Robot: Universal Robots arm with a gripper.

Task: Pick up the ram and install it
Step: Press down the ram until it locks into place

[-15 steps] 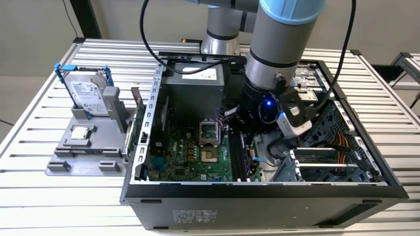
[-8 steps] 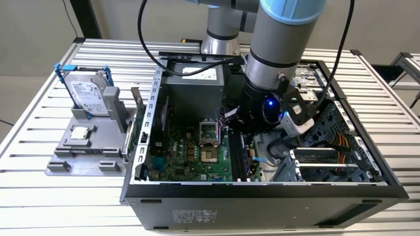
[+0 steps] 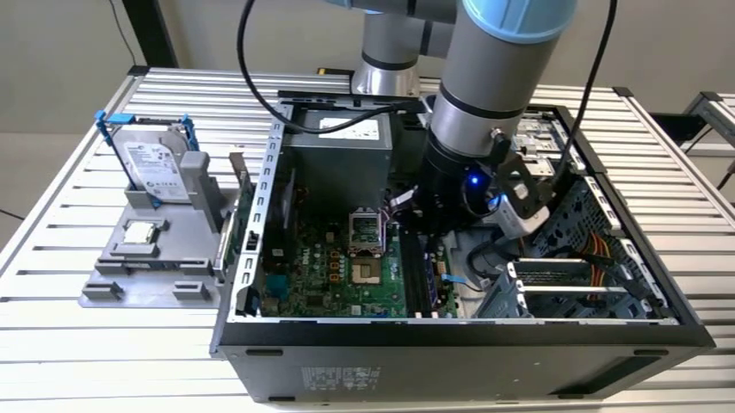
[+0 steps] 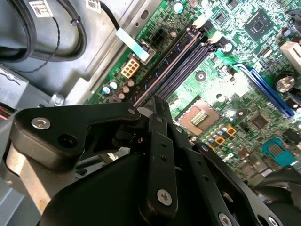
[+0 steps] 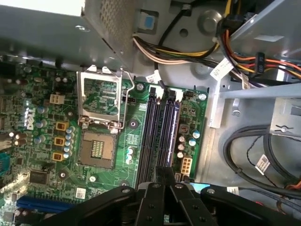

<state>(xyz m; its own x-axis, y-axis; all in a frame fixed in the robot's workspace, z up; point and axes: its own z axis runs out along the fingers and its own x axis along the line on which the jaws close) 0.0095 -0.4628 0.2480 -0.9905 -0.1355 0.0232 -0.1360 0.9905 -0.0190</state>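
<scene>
end effector (image 5: 162, 188) inside case (image 3: 460, 331), over slots (image 5: 160, 136) | grip state: cannot tell | ram discernible in a slot | slots not all empty, full seating: cannot tell

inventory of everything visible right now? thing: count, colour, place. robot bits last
computer case: 1, black and grey, open on the slatted table, centre of the exterior view
slatted table: 1, white metal, under everything
motherboard: 1, green, on the case floor
memory slots: a row of long black ones, beside the open CPU socket; a stick seen in one slot in both wrist views
CPU socket: 1, silver frame, lid open
power supply box: 1, grey, at the far end of the case
parts holder: 1, grey, on the table at the exterior view's left
hard drive: 1, silver with blue frame, upright in the holder
small square chip: 1, silver, flat on the holder
arm: 1, grey with blue caps, reaching into the case
gripper: 1, black, just above the memory slots
</scene>
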